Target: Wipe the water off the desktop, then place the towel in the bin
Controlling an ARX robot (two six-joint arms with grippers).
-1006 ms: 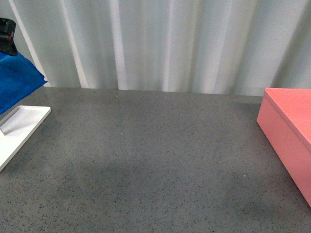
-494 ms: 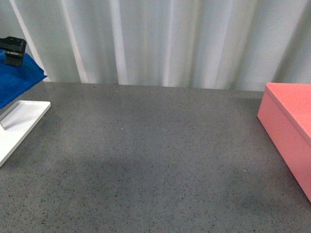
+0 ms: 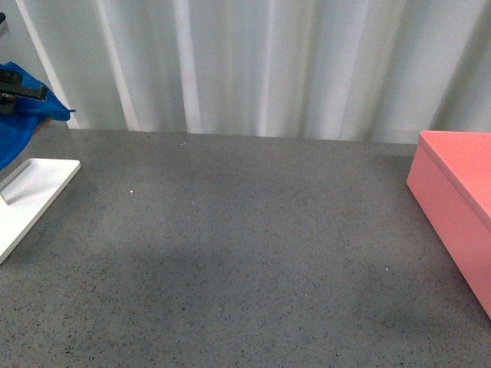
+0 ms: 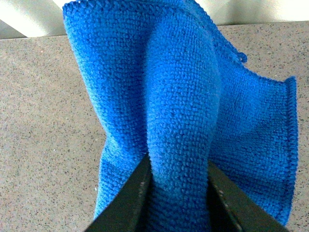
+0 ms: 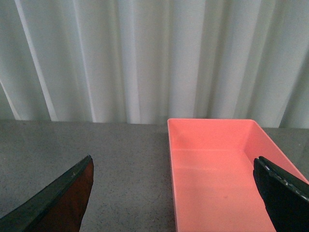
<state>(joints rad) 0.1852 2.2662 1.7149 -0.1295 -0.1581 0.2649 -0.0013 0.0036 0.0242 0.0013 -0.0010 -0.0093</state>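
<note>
The right pincer (image 5: 173,162) is hanging with jaws spread wide, just before the pink bin (image 3: 453,203) sitting at the right of the grey tabletop (image 3: 245,261). Farther back at the left, the left pincer (image 4: 178,165) is clamping the blue towel (image 4: 183,96), which is dangling near a white tray (image 3: 34,192).

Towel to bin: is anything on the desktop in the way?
Nothing visible. The left gripper holds the towel far left, the bin sits far right, bare desktop between. The white tray lies at the left edge.
</note>
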